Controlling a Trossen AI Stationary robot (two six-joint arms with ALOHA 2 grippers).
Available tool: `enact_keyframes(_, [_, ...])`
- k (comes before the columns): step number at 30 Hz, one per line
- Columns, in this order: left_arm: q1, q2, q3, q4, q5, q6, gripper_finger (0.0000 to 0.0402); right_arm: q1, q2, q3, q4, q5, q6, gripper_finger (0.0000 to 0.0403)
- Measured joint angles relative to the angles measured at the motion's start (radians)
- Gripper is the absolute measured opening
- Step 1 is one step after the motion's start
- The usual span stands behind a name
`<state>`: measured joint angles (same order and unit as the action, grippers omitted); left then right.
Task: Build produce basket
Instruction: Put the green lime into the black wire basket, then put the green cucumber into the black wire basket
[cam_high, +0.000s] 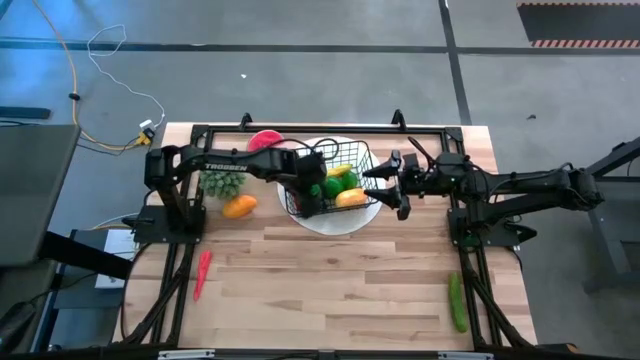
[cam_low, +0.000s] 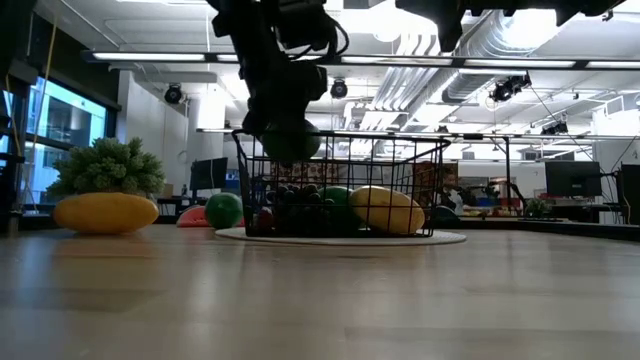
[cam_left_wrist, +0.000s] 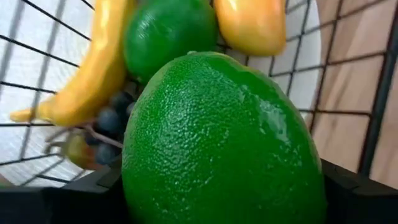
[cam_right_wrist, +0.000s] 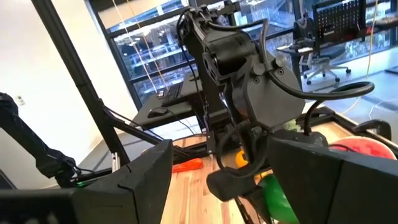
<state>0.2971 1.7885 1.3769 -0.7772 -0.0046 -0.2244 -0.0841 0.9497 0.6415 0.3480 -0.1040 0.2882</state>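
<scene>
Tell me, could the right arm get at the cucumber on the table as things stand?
Probably yes. The cucumber lies alone on the right arm's side of the table, with nothing around it. The right gripper hangs by the basket, apparently empty, so it could swing back.

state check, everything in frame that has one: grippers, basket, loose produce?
left gripper: shut on lime, above the basket
right gripper: open, empty, beside the basket
basket: upright on the white plate, part filled
banana: in the basket
red pepper: loose on the table
cucumber: loose on the table
watermelon slice: on the table behind the basket
</scene>
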Motion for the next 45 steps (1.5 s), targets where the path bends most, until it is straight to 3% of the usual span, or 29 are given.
enact_keyframes(7, [-0.004, 0.000, 0.000, 0.022, 0.015, 0.104, 0.0298, 0.000, 0.000, 0.000, -0.014, 0.000, 0.000, 0.0245])
enact_keyframes(29, [-0.004, 0.000, -0.002, -0.039, -0.038, 0.097, 0.0304, 0.000, 0.000, 0.000, -0.014, 0.026, 0.018, 0.0245])
enact_keyframes(45, [-0.004, -0.001, -0.003, -0.040, -0.035, 0.097, 0.0349, 0.000, 0.000, 0.000, -0.014, 0.026, 0.026, 0.0245])
